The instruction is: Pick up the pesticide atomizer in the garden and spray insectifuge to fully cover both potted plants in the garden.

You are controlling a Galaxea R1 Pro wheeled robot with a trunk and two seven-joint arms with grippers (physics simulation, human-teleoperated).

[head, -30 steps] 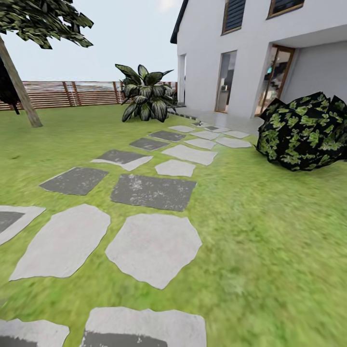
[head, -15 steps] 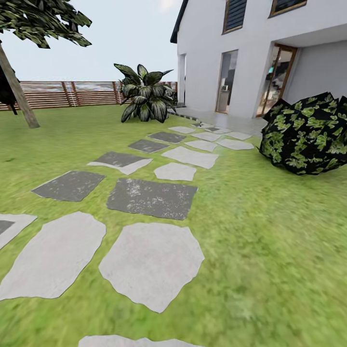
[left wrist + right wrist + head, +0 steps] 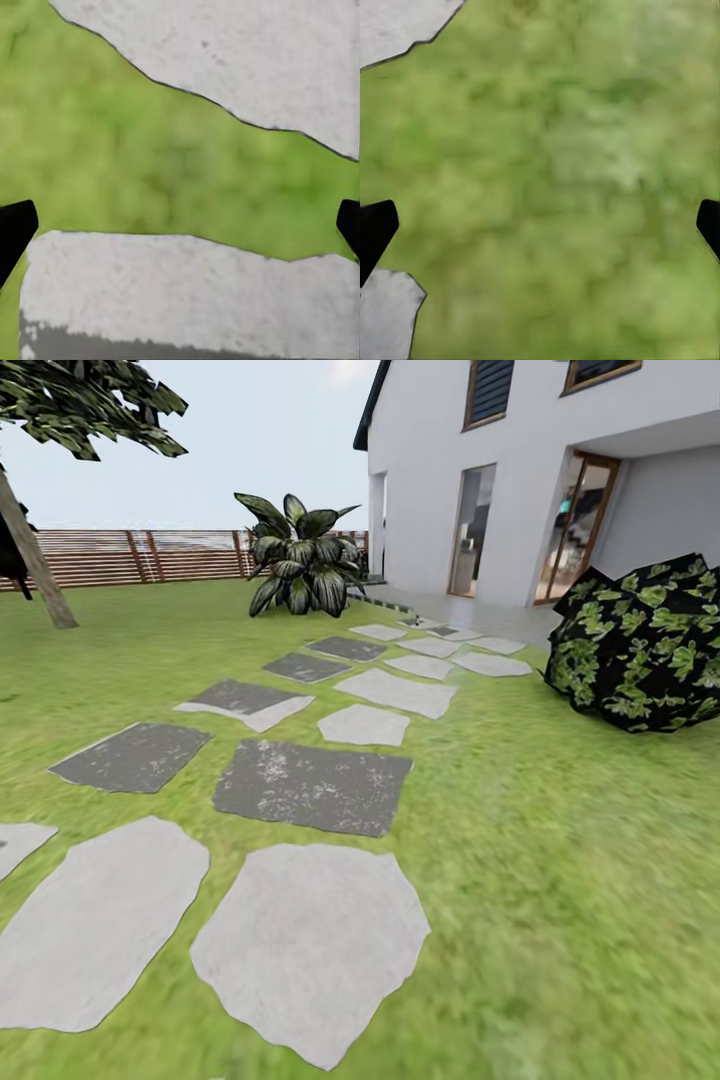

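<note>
A small dark object, likely the pesticide atomizer, is far ahead on the path, and two large plants are in view. I am in the garden, on a green lawn [image 3: 570, 860] crossed by grey stepping stones [image 3: 310, 940]. In the left wrist view, my left gripper [image 3: 180, 225] is open, its black fingertips [image 3: 15, 229] far apart over grass and two pale stones [image 3: 187, 300]. The right wrist view has my right gripper [image 3: 540, 225] open too, with nothing between its fingertips [image 3: 375, 229], above bare grass.
The stone path runs ahead to a white house [image 3: 520, 480] with glass doors. A large striped spiky plant [image 3: 300, 565] stands by the brown slat fence [image 3: 150, 555]. A dark leafy bush [image 3: 645, 645] sits at the right, and a tree trunk [image 3: 30, 555] leans at far left.
The whole head view has shifted: the stones slide toward me and the bush drifts right, so the camera has advanced along the path. Both grippers stay open.
</note>
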